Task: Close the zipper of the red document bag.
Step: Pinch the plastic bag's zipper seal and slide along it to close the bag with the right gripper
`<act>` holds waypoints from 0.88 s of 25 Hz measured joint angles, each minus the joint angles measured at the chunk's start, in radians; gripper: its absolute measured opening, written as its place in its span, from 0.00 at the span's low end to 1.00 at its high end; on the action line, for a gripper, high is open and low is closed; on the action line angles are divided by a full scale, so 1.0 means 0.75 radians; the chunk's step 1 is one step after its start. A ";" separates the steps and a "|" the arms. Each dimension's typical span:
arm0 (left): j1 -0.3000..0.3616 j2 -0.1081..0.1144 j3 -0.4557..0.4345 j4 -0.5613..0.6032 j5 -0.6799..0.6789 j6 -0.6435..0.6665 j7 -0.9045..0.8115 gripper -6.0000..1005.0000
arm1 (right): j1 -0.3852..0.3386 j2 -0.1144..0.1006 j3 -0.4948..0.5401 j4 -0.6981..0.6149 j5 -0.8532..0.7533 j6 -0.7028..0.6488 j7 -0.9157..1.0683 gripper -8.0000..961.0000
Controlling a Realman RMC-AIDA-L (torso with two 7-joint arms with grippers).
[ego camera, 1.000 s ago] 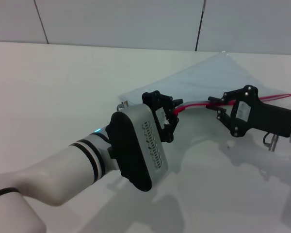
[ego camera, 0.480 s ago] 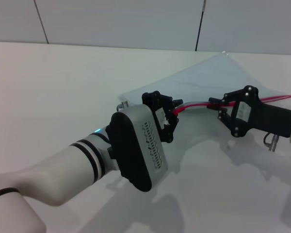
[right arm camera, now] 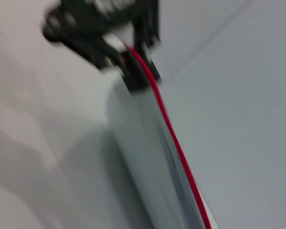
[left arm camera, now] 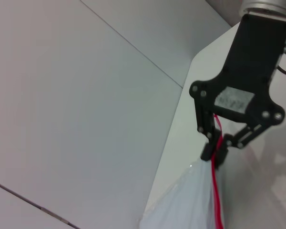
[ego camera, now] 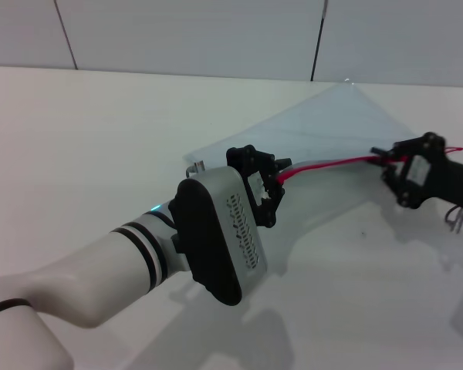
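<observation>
**Observer:** Where is the bag lying?

**Operator:** I'm looking at the white table (ego camera: 77, 139), and the red document bag (ego camera: 332, 127) is lying on it toward my right, its near edge held up and its far corner reaching the wall. The zipper (ego camera: 332, 164) is running along the near long edge, and that line is the axis I'm working along: it is stretching almost straight from my left gripper (ego camera: 264, 187) out to my right gripper (ego camera: 390, 158).

**Observer:** And the grippers?

**Operator:** The left is pinching the zipper end nearest mid-table, anchoring it. The right is closed on the red strip near the opposite end (the left wrist view is showing its fingers clamped together on it (left arm camera: 213, 151)).

**Observer:** Which arm is nearer the remaining stretch?

**Operator:** The right, I'm judging. Only a short red tail is showing beyond it, so any further pull is going rightward along that line, away from the left.
</observation>
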State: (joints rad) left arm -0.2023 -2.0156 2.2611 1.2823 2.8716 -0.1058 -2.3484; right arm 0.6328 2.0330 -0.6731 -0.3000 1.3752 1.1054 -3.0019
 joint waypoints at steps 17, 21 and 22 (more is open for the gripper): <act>0.012 0.000 0.004 0.000 0.000 -0.003 0.004 0.06 | -0.083 -0.001 0.004 -0.054 0.319 -0.471 0.002 0.08; 0.016 0.000 0.006 0.000 0.000 -0.020 0.012 0.06 | -0.083 0.000 0.017 -0.055 0.392 -0.519 0.002 0.08; 0.019 0.000 0.007 -0.001 0.000 -0.031 0.017 0.06 | -0.083 0.001 0.018 -0.055 0.405 -0.519 0.002 0.08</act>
State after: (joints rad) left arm -0.1883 -2.0154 2.2662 1.2813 2.8716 -0.1292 -2.3355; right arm 0.5704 2.0336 -0.6595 -0.3416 1.6793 0.7163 -3.0005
